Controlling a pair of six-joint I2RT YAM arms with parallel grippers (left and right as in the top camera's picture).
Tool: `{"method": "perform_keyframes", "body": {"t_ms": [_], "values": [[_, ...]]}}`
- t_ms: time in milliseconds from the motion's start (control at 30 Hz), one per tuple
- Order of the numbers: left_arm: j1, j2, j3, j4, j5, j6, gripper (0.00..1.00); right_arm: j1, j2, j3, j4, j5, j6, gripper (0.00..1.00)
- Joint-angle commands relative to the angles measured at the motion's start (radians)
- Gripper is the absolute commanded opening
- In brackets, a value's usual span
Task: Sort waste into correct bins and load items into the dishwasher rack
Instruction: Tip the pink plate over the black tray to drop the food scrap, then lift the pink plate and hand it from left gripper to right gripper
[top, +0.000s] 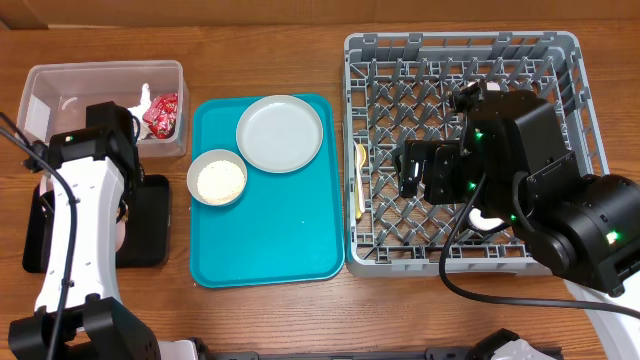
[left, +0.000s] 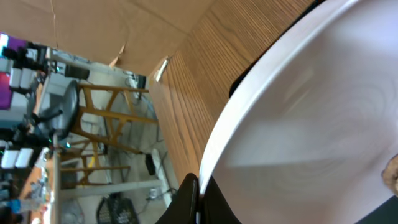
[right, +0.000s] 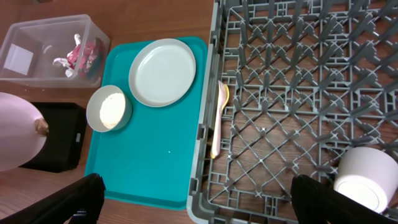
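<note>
Left tool (left: 200, 200) clamps the pale plate (left: 311, 124); right tool (right: 199, 202) gapes, released, above the rack (right: 280, 93).

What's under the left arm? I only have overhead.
Observer: A pale plate, gripped at its rim by the left gripper, over the black tray.
Operator: Anything on it?
Observer: One small brown scrap near the edge.
Operator: And under the right arm?
Observer: A white cup sits in the rack. The right gripper is open and empty.
</note>
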Motion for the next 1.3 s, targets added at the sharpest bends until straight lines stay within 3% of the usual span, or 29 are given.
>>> {"method": "perform_keyframes", "body": {"t_ms": [0, 367, 567, 667, 767, 1033, 1267], "values": [[-0.031, -0.013, 0.028, -0.010, -0.050, 0.039, 0.04, -0.003, -0.001, 0.006, 0.005, -0.009, 0.001, 1.00], [-0.064, -0.016, 0.031, 0.003, -0.096, 0.101, 0.04, -0.003, -0.001, 0.006, 0.005, -0.009, 0.000, 1.00], [-0.061, -0.084, 0.083, -0.045, 0.042, 0.116, 0.04, -0.003, -0.005, 0.008, 0.008, -0.009, -0.009, 1.00], [-0.061, -0.139, 0.161, -0.026, 0.191, 0.217, 0.04, -0.003, -0.032, 0.017, 0.015, -0.009, -0.011, 1.00], [-0.060, -0.199, 0.262, 0.017, 0.433, 0.359, 0.04, -0.003, -0.071, 0.022, 0.048, -0.009, -0.010, 1.00], [-0.067, -0.286, 0.383, 0.229, 1.379, 0.510, 0.04, -0.003, -0.115, 0.022, 0.120, -0.058, -0.012, 1.00], [-0.140, -0.259, 0.383, 0.281, 1.606, 0.517, 0.04, -0.003, -0.065, 0.022, 0.211, -0.293, -0.215, 1.00]]}}
